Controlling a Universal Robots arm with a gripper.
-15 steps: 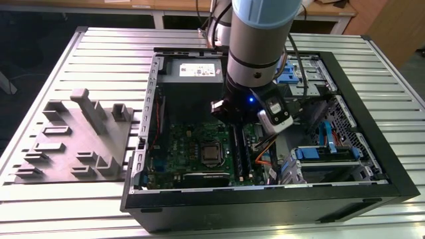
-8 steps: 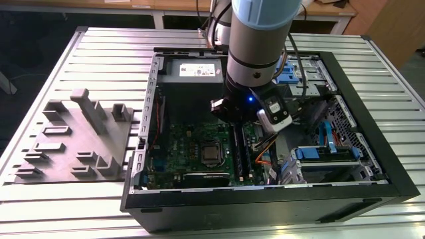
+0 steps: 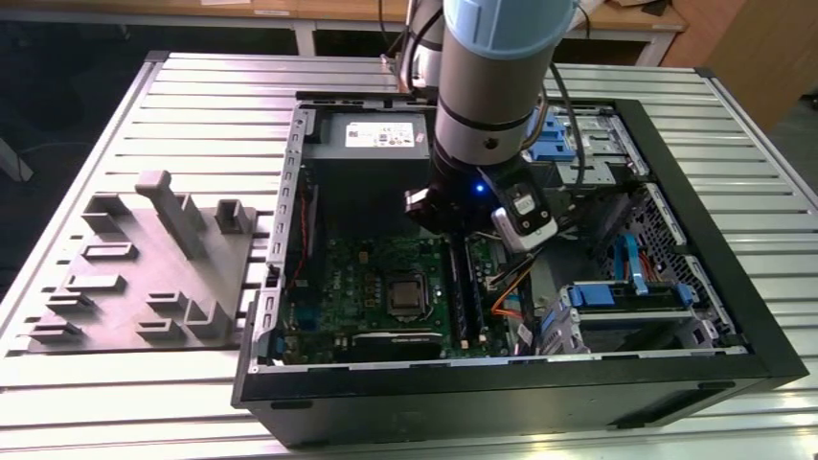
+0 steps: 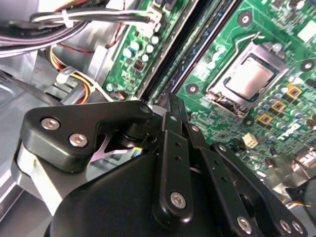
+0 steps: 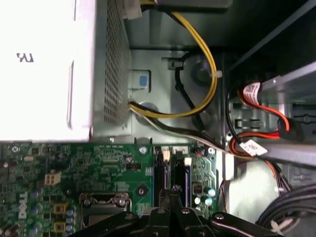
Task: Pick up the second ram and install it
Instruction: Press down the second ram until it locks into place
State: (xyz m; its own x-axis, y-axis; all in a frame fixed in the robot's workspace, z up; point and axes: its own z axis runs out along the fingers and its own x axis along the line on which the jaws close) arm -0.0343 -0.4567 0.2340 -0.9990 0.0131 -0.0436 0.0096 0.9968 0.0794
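Silver ribbed metal table [image 3: 192, 105] holds an open black computer case [image 3: 715, 278] w/ a broad green motherboard [image 3: 352, 283] inside, and a grey plastic holder block [image 3: 141, 278] lies beside the case, on the exterior view's left. Robot arm reaches down into the case. Black pincer [image 4: 170, 106] sits right over the long black memory slots [image 4: 197, 54], fingers pressed close together. The long thin dark ram stick isn't pinched between them, can't tell where it is. Square silver processor [image 4: 249, 79] is near the slots
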